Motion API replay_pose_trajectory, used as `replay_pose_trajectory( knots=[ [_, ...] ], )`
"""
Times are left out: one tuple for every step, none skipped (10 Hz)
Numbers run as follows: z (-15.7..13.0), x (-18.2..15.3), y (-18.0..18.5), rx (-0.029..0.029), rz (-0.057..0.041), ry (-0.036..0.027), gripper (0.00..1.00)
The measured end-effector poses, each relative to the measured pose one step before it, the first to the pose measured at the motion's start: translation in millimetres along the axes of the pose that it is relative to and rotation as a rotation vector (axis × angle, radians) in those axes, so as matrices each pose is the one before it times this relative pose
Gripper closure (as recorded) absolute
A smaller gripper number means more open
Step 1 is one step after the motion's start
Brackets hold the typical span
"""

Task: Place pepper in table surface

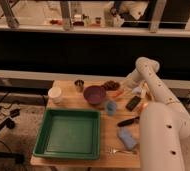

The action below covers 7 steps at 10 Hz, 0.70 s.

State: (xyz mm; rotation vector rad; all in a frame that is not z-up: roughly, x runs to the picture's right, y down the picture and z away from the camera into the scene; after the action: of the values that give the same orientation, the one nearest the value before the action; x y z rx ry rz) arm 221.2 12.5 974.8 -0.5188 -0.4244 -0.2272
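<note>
The tool (124,89) is closed near the far edge of the light tan wooden worktop (90,152). The slender orange-red pepper (118,93) lies at its tip, beside the purple bowl (94,94).

The table surface (104,131) carries a tray (69,133) at its seven o'clock corner. A cup (54,95) stands at ten o'clock, a tin (79,85) at eleven. A bowl (94,94) sits near the centre's far side, with a small cup (111,107) just at its four o'clock. A lumpy cluster (111,85) lies at twelve o'clock, the pepper (118,93) beside it at its five o'clock. The closed gripper (128,86) hangs just right of the pepper. A fork (115,150) lies at the five o'clock edge.
</note>
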Motion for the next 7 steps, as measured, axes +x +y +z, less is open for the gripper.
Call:
replay_pose_trajectory(
  knots=[
    [7.00,-2.41,0.79,-0.01794,-0.00594,-0.00368,1.00],
    [4.57,-2.56,1.83,-0.02082,-0.00449,-0.00474,1.00],
    [1.94,-1.00,0.90,-0.01001,-0.00229,-0.00153,1.00],
    [2.16,-0.85,1.44,-0.01022,-0.00151,-0.00112,1.00],
    [0.81,-0.69,-0.02,-0.00270,-0.00090,-0.00054,1.00],
    [-0.01,-0.44,-0.43,0.00005,-0.00074,0.00006,0.99],
    [0.07,0.28,0.26,-0.00016,0.00039,0.00015,0.95]
  ],
)
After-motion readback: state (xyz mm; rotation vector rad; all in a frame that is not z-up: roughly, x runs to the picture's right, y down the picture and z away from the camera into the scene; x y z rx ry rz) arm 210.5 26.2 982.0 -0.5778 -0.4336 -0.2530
